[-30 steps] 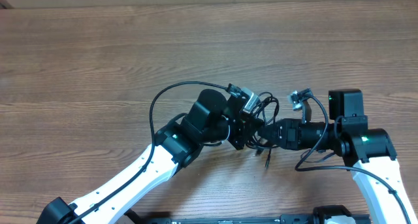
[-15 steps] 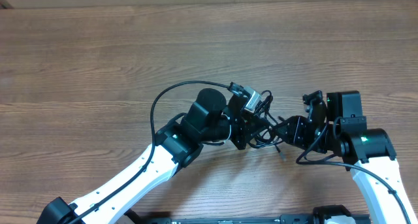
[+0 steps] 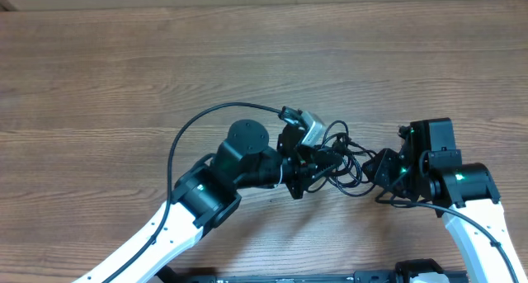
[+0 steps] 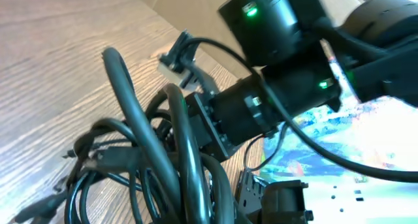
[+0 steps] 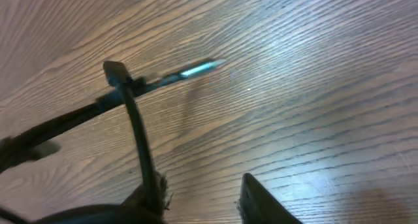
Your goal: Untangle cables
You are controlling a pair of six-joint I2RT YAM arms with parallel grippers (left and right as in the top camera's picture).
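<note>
Now you're at the pulling-apart step: the cables (image 3: pixel 345 153) hang knotted above the table (image 3: pixel 124 68), between left gripper (image 3: pixel 317 162) and right gripper (image 3: pixel 376 169), whose grips I cannot tell; next, tug one loop free slowly

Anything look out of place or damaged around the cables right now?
Nothing looks damaged or spilled. The cables are a knotted bundle bunched between the left gripper and right gripper; one metal-tipped plug end juts out loose.
</note>
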